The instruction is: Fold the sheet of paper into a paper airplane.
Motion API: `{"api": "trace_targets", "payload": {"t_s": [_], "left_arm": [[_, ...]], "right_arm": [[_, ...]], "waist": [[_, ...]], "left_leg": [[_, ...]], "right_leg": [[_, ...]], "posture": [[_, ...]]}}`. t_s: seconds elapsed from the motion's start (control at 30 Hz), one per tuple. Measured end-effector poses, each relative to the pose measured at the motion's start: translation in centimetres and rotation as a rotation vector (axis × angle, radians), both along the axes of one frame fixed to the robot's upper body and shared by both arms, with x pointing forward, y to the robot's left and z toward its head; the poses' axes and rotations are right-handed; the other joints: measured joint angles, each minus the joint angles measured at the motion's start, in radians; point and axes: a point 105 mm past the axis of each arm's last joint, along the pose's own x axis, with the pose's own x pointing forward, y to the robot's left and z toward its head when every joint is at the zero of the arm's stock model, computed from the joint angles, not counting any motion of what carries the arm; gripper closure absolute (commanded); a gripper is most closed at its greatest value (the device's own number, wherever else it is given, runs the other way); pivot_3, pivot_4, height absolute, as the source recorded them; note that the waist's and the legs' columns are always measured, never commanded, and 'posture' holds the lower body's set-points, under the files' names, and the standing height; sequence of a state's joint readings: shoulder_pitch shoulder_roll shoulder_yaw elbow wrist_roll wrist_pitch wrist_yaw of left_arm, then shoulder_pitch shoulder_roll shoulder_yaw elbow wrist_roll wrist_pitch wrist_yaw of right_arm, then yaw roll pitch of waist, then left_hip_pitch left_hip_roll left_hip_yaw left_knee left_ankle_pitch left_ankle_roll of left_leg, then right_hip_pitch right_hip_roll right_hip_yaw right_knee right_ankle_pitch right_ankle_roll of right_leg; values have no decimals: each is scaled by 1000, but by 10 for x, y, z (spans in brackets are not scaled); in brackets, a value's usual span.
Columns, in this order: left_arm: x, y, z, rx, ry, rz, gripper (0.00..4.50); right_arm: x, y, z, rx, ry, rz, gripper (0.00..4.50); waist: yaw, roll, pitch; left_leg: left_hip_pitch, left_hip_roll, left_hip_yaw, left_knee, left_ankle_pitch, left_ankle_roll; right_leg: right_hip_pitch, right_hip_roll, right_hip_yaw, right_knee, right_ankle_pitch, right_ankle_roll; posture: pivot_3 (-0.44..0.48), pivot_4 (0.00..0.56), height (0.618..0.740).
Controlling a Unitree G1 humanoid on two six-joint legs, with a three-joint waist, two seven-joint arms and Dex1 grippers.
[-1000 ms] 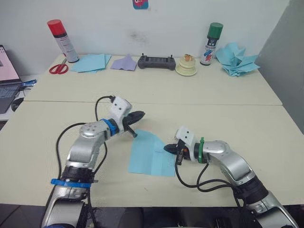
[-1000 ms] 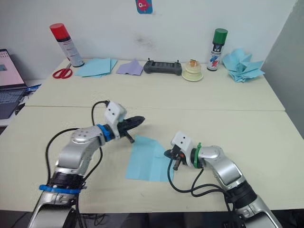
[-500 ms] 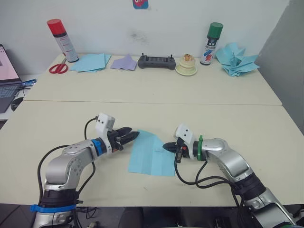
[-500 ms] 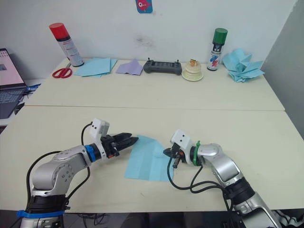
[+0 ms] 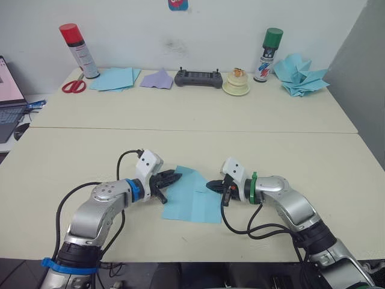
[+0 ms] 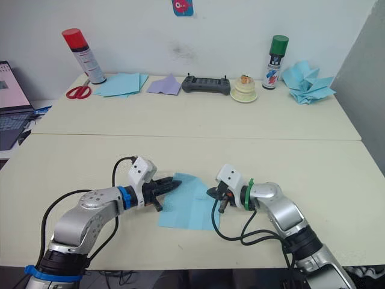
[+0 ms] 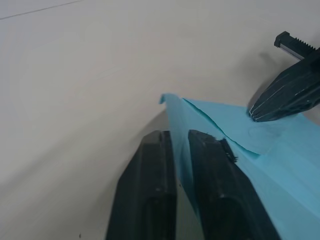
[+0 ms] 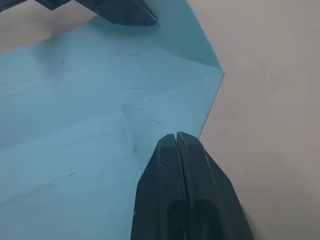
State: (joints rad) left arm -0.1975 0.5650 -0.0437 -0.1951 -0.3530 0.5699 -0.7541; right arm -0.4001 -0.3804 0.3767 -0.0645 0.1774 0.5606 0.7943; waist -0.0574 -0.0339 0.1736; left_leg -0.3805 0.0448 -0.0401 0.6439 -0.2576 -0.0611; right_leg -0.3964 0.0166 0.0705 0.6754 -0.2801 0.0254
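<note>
sheet of paper (image 5: 194, 195) — light blue | table (image 5: 180, 120) — cream | end effector fingers (image 7: 155, 190) — black

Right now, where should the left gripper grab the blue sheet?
Probably the sheet of paper at its raised far-left corner, approached from its left edge. That corner curls off the table, while the right gripper pins the opposite side.

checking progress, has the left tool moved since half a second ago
Yes. The left tool has moved toward the right, onto the left edge of the sheet of paper.
</note>
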Motion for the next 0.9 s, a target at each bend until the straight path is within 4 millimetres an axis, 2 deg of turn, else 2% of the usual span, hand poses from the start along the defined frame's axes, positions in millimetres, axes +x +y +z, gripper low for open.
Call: {"api": "trace_targets", "payload": {"t_s": [0.43, 0.67, 0.8, 0.9], "left_arm": [[-1, -8, 0, 147, -144, -98, 4477], [2, -11, 4, 63, -129, -61, 2507], [11, 0, 10, 22, -98, 2, 2507], [20, 8, 27, -34, -92, 33, 2507]], "right_arm": [[0, 0, 0, -2, 1, -10, 4500], [0, 1, 0, 0, 2, -9, 4500], [0, 1, 1, -1, 2, -9, 4500], [0, 1, 1, -1, 3, -9, 4500]], "waist": [[1, 0, 0], [0, 0, 0], [1, 0, 0], [0, 0, 0]], "left_leg": [[-1, 0, 0, 0, 0, 0], [-1, 0, 0, 0, 0, 0], [-1, 0, 0, 0, 0, 0], [-1, 0, 0, 0, 0, 0]], "right_leg": [[-1, 0, 0, 0, 0, 0], [-1, 0, 0, 0, 0, 0], [-2, 0, 0, 1, 0, 0], [-2, 0, 0, 1, 0, 0]], "posture": [[0, 150, 740], [0, 150, 740], [0, 150, 740], [0, 150, 740]]}}
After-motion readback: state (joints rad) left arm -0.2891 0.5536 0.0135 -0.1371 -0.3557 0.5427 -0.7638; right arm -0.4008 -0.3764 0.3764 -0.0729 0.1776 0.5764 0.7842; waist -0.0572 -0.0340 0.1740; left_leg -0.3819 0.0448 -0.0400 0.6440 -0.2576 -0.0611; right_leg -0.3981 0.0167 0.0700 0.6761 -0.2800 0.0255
